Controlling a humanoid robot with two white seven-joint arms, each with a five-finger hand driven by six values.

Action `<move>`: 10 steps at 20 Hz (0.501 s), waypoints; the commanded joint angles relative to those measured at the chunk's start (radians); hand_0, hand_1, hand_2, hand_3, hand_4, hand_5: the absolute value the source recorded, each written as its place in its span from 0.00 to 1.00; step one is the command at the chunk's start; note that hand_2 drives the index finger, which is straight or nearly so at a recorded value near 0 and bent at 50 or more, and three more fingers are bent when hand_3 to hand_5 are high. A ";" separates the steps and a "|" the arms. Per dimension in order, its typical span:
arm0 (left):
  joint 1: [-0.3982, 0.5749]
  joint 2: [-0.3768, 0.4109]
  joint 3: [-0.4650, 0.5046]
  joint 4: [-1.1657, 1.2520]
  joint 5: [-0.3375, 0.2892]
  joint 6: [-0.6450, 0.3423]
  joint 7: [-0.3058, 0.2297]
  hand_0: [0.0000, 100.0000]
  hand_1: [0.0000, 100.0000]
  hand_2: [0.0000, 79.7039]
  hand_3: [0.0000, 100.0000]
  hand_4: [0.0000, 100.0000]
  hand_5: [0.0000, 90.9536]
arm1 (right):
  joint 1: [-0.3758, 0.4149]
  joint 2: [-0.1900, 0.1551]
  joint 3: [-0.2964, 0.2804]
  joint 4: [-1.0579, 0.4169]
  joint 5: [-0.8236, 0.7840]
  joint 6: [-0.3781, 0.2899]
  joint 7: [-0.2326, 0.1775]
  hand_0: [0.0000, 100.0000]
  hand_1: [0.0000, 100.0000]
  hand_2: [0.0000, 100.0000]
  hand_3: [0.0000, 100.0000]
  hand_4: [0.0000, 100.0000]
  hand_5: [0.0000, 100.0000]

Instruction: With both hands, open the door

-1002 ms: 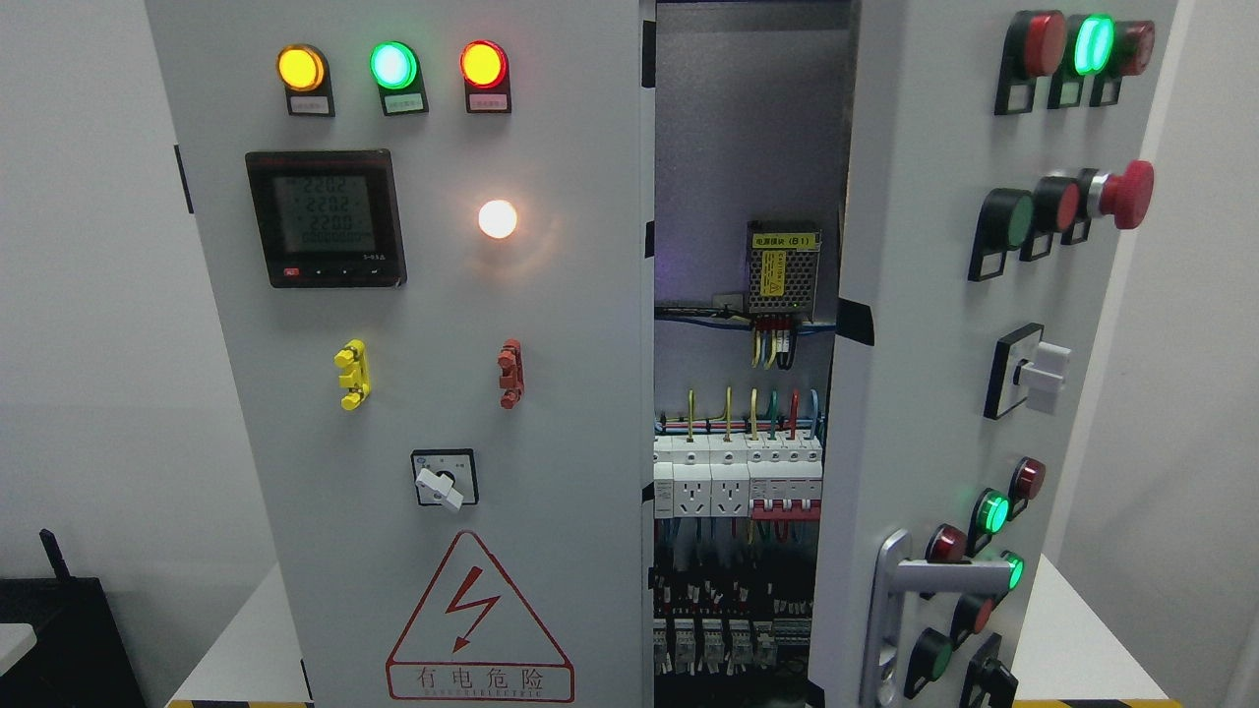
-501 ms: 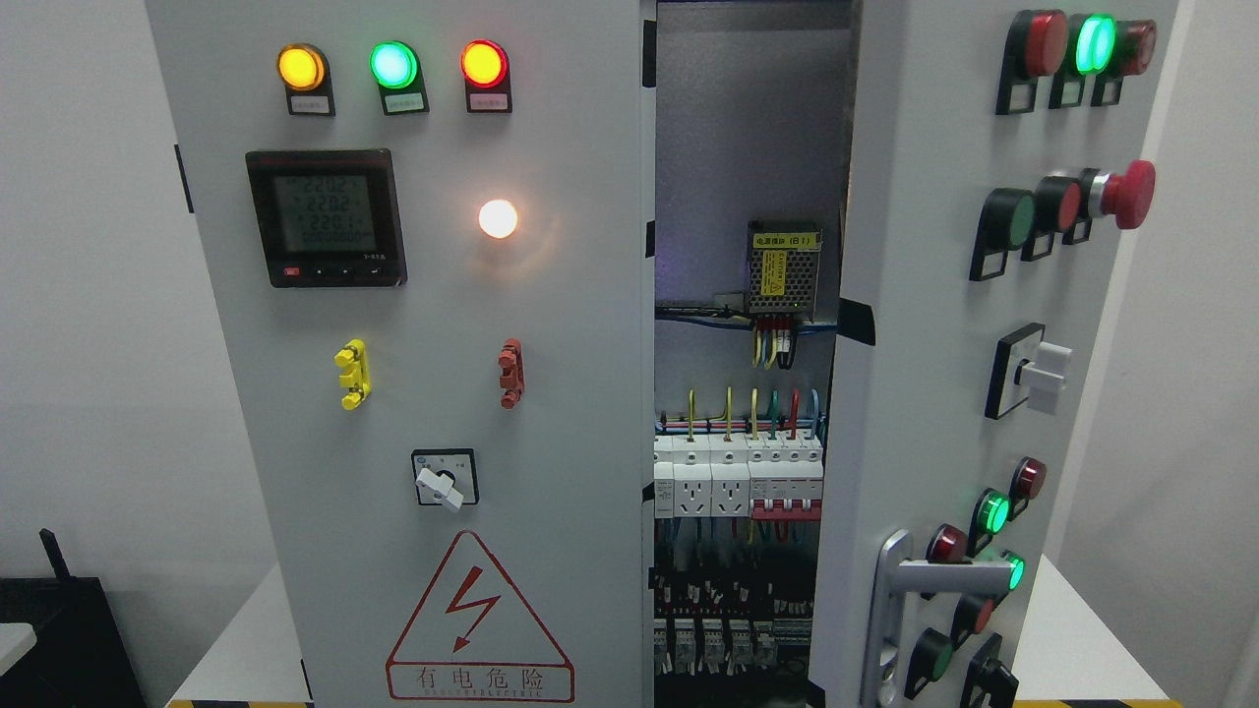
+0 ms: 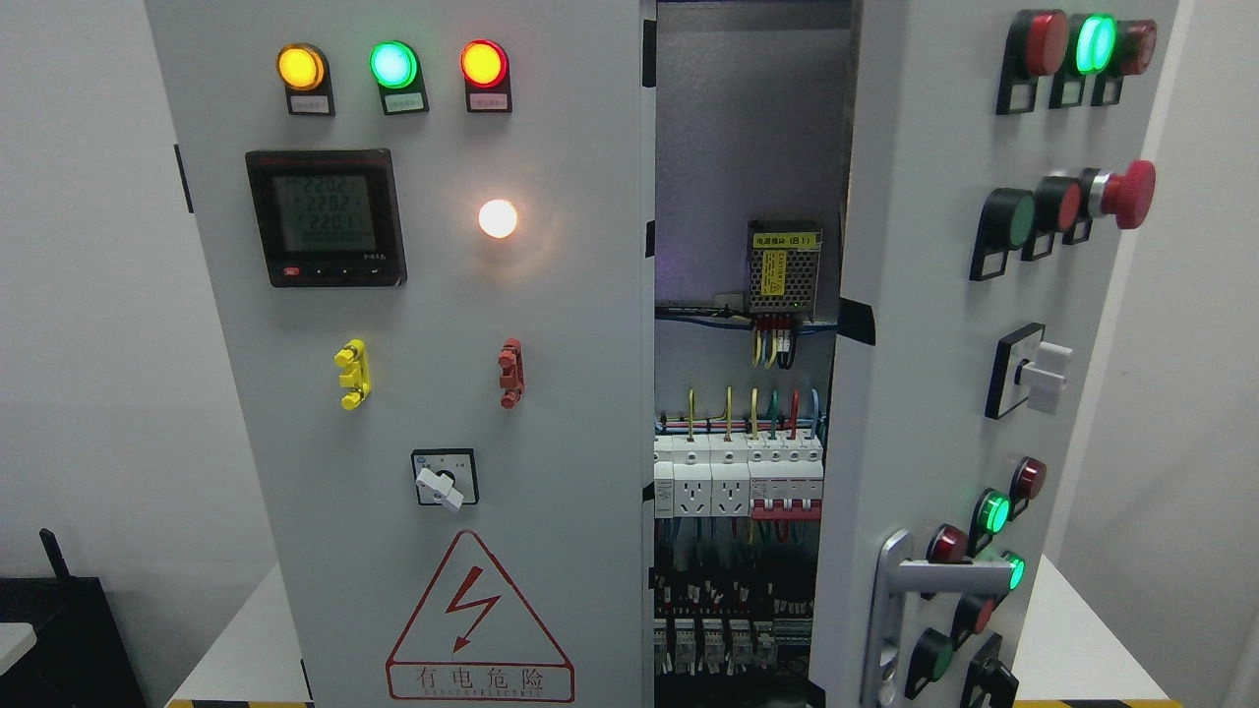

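Neither of our hands shows in the head view, so we cannot tell whether the fingers are apart, together or clamped on anything.

Nearest to us, at the lower right, the silver door handle (image 3: 900,610) sits on the right door (image 3: 925,393), with its lever sticking out toward the right. The right door stands swung open toward us, its face turned at an angle. Around the handle we see a cluster of red and green buttons (image 3: 989,551), two of them lit green. Higher up the same door: a white rotary switch (image 3: 1033,372), a red mushroom stop button (image 3: 1126,194) beside a green and a red button, and at the top a row of lamps with one glowing green lamp (image 3: 1092,44).

The left door (image 3: 423,393) looks shut, flat to us. It carries a red warning triangle (image 3: 479,619) at the bottom, a small selector switch (image 3: 445,479) above it, a yellow clip (image 3: 351,375) and a red clip (image 3: 510,374), a lit white lamp (image 3: 498,218), a digital meter (image 3: 326,217), and three lit lamps on top: orange, green, red (image 3: 391,65).

Between the doors the gap shows the cabinet inside: white breakers and sockets (image 3: 736,477) with coloured wires above, darker terminals below, and further back a power supply (image 3: 784,268) with a yellow label on the grey back panel.

The cabinet stands on a white table (image 3: 236,649). A black object (image 3: 59,629) sits at the far lower left, with white wall (image 3: 89,295) behind.
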 commanded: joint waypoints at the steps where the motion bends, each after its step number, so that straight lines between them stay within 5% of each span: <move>1: -0.025 0.161 0.185 -0.047 0.111 0.005 -0.058 0.00 0.00 0.00 0.00 0.03 0.00 | 0.000 0.000 0.000 0.000 -0.001 0.000 0.000 0.11 0.00 0.00 0.00 0.00 0.00; 10: -0.031 0.361 0.227 -0.005 0.258 0.007 -0.107 0.00 0.00 0.00 0.00 0.03 0.00 | 0.000 0.000 0.000 0.000 -0.001 0.000 0.000 0.11 0.00 0.00 0.00 0.00 0.00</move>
